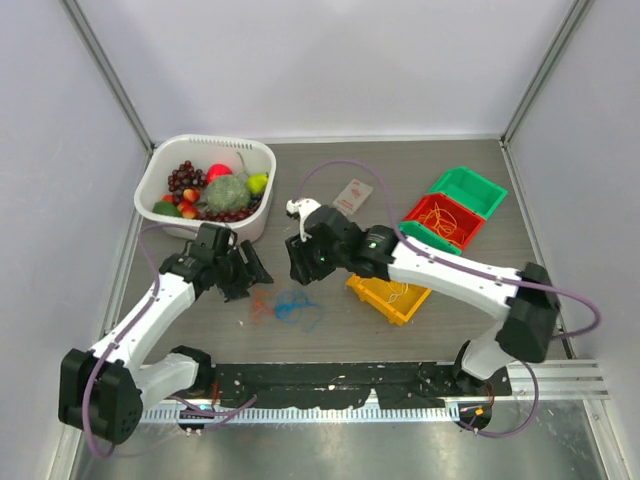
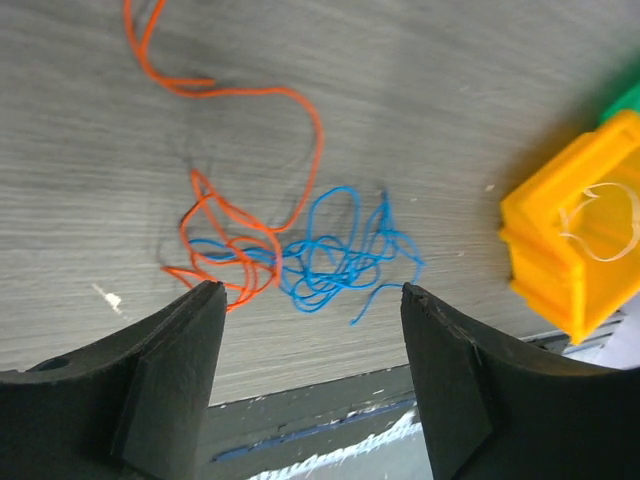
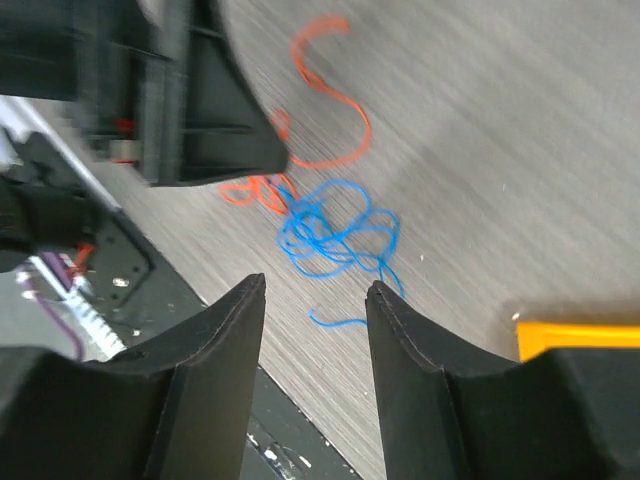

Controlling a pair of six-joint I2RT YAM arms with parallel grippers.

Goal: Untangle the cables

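The blue cable (image 1: pixel 298 307) lies in a loose knot on the table (image 1: pixel 420 160), near its front edge and between the two arms. At its left side it overlaps the orange cable (image 1: pixel 260 305), whose loops cross the blue strands in the left wrist view; its long free end curls away over bare table.

The left gripper (image 1: pixel 252 274) hangs just left of the knot. Its jaws are spread wide, with nothing between them. The right gripper (image 1: pixel 300 270) hangs just behind the knot, its jaws parted by a narrower gap and also holding nothing.

The table is grey with a fine wood grain. A yellow bin (image 1: pixel 390 295) sits right of the cables with a pale wire (image 2: pixel 600 215) inside. Farther right and back, a red bin (image 1: pixel 445 222) holds orange-yellow wires (image 1: pixel 447 226), touching a green bin (image 1: pixel 470 190). A white basket (image 1: pixel 160 175) of toy fruit stands at the back left, and a small card (image 1: pixel 352 194) lies mid-back.

A black strip (image 1: pixel 330 378) runs along the near edge. Pale walls (image 1: pixel 330 60) close in three sides, with metal posts (image 1: pixel 110 72) at the corners.
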